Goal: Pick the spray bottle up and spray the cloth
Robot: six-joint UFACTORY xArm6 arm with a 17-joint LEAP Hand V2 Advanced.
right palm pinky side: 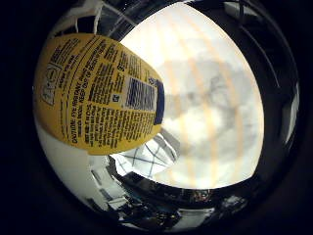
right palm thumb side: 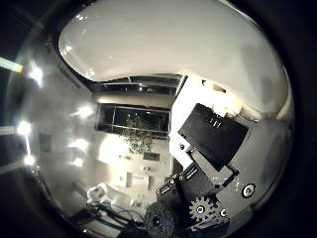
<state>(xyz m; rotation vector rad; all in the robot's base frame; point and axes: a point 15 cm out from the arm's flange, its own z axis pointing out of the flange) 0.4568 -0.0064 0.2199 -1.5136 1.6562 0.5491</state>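
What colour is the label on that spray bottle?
Yellow with black print on the spray bottle's label, clearest in the little finger side palm view.

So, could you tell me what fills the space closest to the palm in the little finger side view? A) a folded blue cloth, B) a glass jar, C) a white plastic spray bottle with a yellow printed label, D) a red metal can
C: the white plastic spray bottle with a yellow printed label fills much of that view, with its barcode and black print showing.

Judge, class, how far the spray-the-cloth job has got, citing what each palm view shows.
Done, apparently: the pick-up. The spray bottle fills much of the little finger side view, close against the palm, and the hand has fingers curled beside its white body. In hand: holding it. Left: spraying; a pale surface shows beyond the bottle, and a white cloth with dark lines lies just below it.
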